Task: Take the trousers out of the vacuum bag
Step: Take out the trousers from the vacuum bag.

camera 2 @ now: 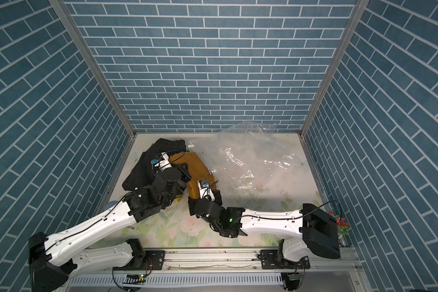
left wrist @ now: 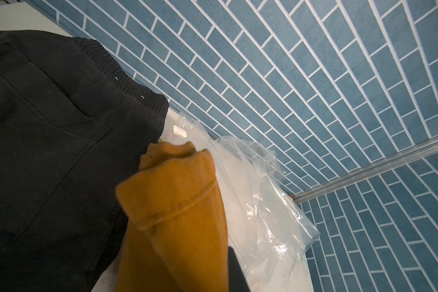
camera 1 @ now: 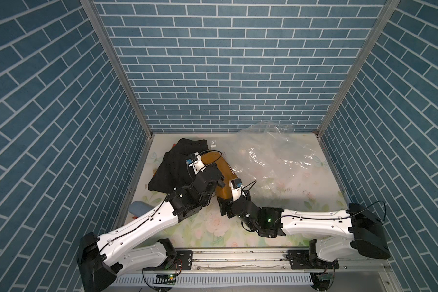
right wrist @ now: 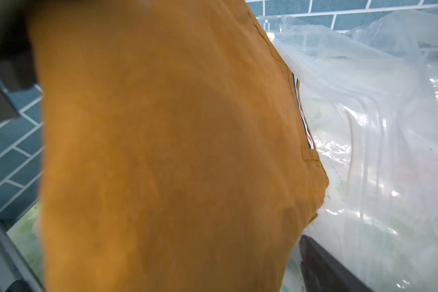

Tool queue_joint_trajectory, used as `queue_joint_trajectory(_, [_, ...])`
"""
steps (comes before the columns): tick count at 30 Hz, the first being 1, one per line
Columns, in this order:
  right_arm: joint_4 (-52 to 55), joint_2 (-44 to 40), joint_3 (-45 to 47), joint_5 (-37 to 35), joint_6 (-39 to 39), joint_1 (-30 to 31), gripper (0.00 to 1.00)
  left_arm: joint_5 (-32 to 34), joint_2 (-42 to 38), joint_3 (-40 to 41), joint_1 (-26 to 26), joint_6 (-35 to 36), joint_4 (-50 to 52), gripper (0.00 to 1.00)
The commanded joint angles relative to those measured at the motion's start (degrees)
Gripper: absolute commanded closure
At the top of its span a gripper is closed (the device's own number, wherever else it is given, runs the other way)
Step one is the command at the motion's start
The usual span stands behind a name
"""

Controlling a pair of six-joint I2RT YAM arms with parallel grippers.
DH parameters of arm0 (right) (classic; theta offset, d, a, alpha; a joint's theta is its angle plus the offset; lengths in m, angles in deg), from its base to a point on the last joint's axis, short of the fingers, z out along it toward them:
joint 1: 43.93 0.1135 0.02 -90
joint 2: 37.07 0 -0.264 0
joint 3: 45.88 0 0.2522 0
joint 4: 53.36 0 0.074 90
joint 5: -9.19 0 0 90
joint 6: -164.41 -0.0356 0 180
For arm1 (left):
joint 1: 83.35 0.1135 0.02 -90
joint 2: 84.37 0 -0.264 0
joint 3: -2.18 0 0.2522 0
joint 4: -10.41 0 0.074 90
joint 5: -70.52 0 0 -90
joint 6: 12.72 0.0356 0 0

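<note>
Ochre brown trousers (left wrist: pixel 177 215) hang pinched in the left pincer (left wrist: pixel 235 273), whose jaws are shut on the cloth, just beside the black trousers (camera 1: pixel 172 166) already lying on the floral bench (camera 1: pixel 213 227). The right pincer (right wrist: pixel 321 263) stands wide; one dark finger shows beside the cloth, gripping nothing visible. The vacuum bag (camera 1: pixel 278 156) sprawls crumpled toward the back, apparently empty. Judging from this, only setting down the ochre pair remains.
</note>
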Motion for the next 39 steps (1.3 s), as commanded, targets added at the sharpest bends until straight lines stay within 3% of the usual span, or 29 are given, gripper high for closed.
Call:
queue_joint_trajectory(1, [-4.41, 1.44, -1.41, -2.01, 2.02, 0.23, 0.15, 0.63, -1.14, -0.67, 0.73, -0.5, -5.31, 1.0])
queue_joint_trajectory(4, [-7.2, 0.93, -0.1, -1.34, 4.26, 0.11, 0.36, -1.33, -1.38, -0.54, 1.3, -0.32, -5.61, 1.0])
queue_joint_trajectory(8, [-8.25, -0.81, 1.28, 0.5, 7.74, 0.1, 0.78, -5.3, -2.18, -0.41, 3.2, 0.23, -5.49, 0.97])
queue_joint_trajectory(12, [-9.68, -3.36, 3.42, 2.26, 10.5, 0.05, 1.0, -11.08, -3.17, 0.41, 6.33, 0.54, -5.35, 0.74])
queue_joint_trajectory(19, [-9.35, -5.18, 4.89, 2.35, 14.33, 0.17, 1.0, -20.18, -2.97, -0.42, 12.02, 2.78, -3.49, 0.27])
queue_joint_trajectory(24, [-8.67, -5.07, 4.56, 0.99, 15.38, 0.13, 1.0, -24.57, 0.01, -2.42, 13.61, 4.46, -1.85, 0.2])
queue_joint_trajectory(27, [-8.3, -4.98, 4.43, -0.15, 15.84, 0.13, 1.0, -25.79, 1.05, -2.6, 13.84, 4.64, -1.65, 0.25])
queue_joint_trajectory(29, [-8.11, -4.89, 4.25, -0.48, 16.12, 0.1, 1.0, -26.12, 1.72, -2.6, 13.99, 4.62, -1.62, 0.37])
queue_joint_trajectory(35, [-7.36, -5.34, 4.36, -2.33, 16.65, 0.15, 1.0, -27.57, 1.71, -2.08, 14.57, 4.69, -2.89, 0.88])
queue_joint_trajectory(37, [-7.28, -6.04, 4.73, -3.1, 16.82, 0.16, 1.0, -29.92, 1.67, -1.9, 15.01, 5.84, -4.78, 0.98])
queue_joint_trajectory(39, [-7.62, -7.21, 4.98, -2.51, 18.84, 0.1, 1.0, -32.63, 1.92, -2.13, 15.57, 6.78, -5.87, 1.0])
